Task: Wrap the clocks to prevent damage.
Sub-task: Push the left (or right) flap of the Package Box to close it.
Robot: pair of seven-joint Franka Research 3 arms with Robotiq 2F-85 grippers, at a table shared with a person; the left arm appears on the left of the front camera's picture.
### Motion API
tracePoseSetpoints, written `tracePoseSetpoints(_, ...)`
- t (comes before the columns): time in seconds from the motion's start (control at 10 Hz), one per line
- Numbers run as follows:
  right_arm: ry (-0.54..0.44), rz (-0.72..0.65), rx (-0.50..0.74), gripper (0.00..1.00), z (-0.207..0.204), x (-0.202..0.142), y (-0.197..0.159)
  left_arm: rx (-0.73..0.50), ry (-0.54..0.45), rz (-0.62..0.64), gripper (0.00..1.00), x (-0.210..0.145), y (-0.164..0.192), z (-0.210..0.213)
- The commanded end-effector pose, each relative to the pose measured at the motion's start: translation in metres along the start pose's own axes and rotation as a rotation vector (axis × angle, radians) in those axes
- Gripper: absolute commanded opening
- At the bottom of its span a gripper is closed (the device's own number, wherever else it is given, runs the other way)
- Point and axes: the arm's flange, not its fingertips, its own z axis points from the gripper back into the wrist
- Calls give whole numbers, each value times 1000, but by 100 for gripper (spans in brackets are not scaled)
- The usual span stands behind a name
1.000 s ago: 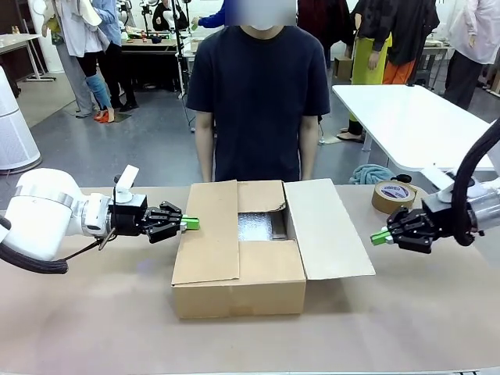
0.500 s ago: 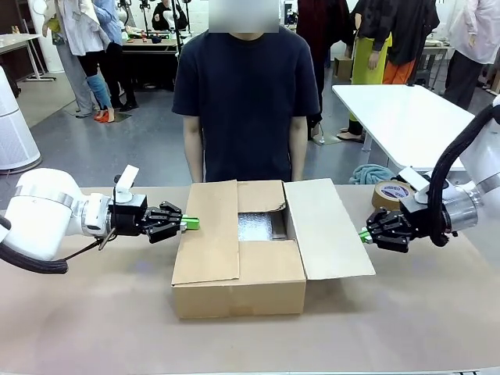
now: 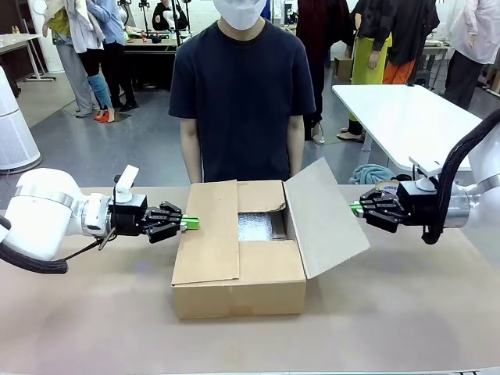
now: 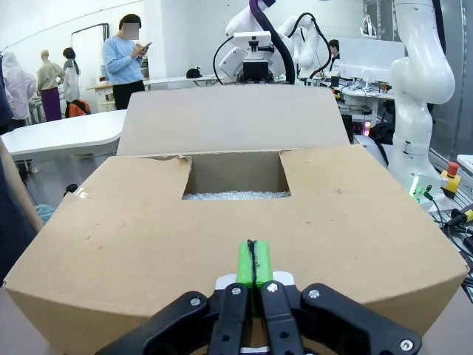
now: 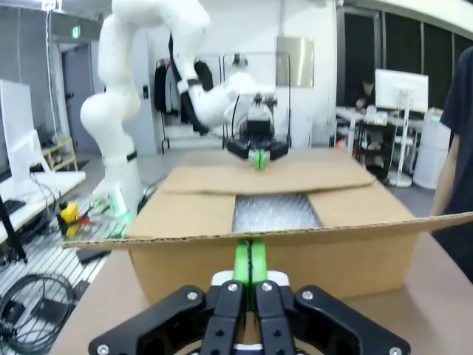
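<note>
An open cardboard box (image 3: 238,273) stands mid-table with bubble wrap (image 3: 255,226) showing in its opening; the clocks are hidden. My left gripper (image 3: 190,224) is shut, its green tips resting on the folded-down left flap (image 4: 222,244). The right gripper (image 3: 355,208) is shut too, and presses against the outside of the right flap (image 3: 326,215), which stands tilted up. In the right wrist view the shut pads (image 5: 250,260) sit just under that flap's edge (image 5: 310,229), with bubble wrap (image 5: 277,212) beyond. The left wrist view looks across the box at the raised flap (image 4: 233,118).
A person in a dark T-shirt (image 3: 241,101) stands at the far edge behind the box, arms down. A teal cloth (image 3: 373,173) lies at the back right, near a white table (image 3: 406,117). Bare tabletop (image 3: 101,312) surrounds the box.
My right gripper moved left and up against the right flap, lifting it from flat to tilted. The left arm stayed still.
</note>
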Motion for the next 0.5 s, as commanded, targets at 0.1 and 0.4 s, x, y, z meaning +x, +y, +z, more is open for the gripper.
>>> tracePoseSetpoints(0.1, -84, 27, 7, 1, -39, -4, -5, 6, 12, 1, 0, -3, 0, 0)
tracePoseSetpoints(0.4, -70, 15, 16, 1, -82, 0, -12, 6, 12, 1, 0, -3, 0, 0)
